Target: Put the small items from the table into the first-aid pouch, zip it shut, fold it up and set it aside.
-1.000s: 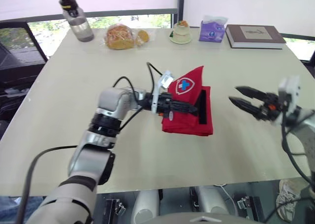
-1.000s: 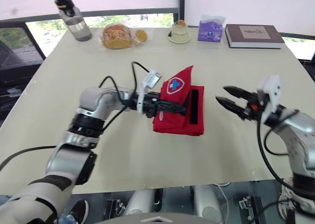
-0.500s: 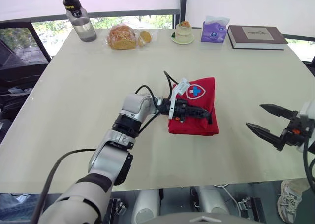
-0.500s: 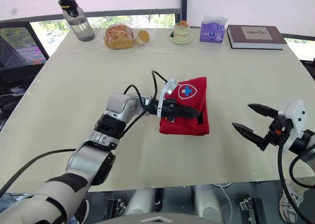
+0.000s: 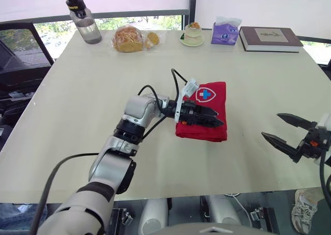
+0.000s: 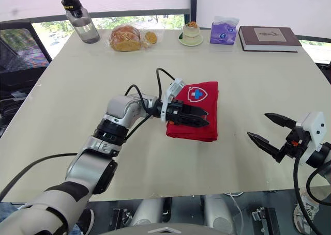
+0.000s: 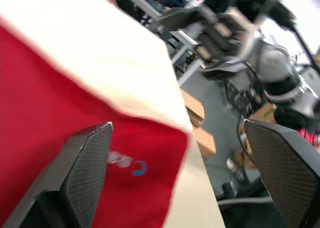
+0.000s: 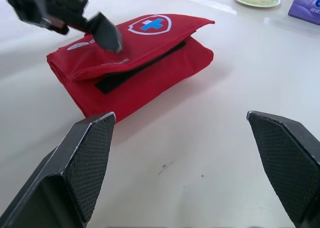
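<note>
Your pouch (image 5: 209,93) lies folded near the middle of the table (image 5: 93,90). The left gripper (image 5: 216,118) rests over it with fingers spread and grips nothing, probably to press the fold flat. The right gripper (image 5: 271,125) waits at 4 o'clock from the pouch, wide open and empty

Counted one table (image 5: 72,116); found on it one red first-aid pouch (image 5: 214,103), marked with one blue cross (image 5: 206,95); tallied besides one water bottle (image 5: 85,26), one bag of bread (image 5: 128,38), one small cake (image 5: 193,31) on one plate (image 5: 192,43), one purple tissue pack (image 5: 225,33) and one book (image 5: 269,37); made that seven loose things on the table, one of each kind; counted two grippers, the left gripper (image 6: 207,118) and the right gripper (image 6: 257,124); noted two black fingers on each, four in all.
</note>
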Action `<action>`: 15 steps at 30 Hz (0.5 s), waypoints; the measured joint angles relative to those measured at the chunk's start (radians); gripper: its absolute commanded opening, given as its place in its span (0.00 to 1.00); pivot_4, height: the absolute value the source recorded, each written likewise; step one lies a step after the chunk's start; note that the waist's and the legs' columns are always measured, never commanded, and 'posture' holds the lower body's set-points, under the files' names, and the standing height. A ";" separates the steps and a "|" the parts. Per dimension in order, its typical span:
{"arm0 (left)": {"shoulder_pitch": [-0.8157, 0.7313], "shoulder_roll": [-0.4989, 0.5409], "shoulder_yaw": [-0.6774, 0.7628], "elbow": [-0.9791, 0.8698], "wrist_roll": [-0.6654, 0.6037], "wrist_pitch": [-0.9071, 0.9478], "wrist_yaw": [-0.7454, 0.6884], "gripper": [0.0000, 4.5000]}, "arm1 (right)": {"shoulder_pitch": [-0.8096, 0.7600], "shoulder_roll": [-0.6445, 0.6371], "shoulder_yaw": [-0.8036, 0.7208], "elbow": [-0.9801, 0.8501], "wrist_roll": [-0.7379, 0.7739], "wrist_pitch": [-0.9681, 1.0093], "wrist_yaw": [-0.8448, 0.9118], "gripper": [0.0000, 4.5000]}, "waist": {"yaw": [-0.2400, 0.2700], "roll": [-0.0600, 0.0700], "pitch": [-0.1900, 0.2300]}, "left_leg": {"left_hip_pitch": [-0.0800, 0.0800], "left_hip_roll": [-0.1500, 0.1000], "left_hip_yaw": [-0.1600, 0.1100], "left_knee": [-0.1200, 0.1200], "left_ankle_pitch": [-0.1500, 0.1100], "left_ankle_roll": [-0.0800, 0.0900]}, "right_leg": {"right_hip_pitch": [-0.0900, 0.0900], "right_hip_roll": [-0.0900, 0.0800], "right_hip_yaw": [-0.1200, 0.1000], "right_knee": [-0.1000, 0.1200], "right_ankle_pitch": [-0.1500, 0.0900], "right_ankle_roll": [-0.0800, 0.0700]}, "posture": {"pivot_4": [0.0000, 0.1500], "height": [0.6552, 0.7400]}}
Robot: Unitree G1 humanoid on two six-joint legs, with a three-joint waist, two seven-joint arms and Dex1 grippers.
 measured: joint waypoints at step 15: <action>-0.021 -0.126 0.041 0.183 0.153 -0.422 0.160 0.01 | 0.015 -0.004 0.000 0.010 -0.009 -0.022 0.000 1.00 | -0.001 0.000 0.000 | 0.000 0.000 0.000 0.001 0.000 0.000 | 0.000 0.001 0.001 0.000 -0.001 0.002 | 1.00 0.98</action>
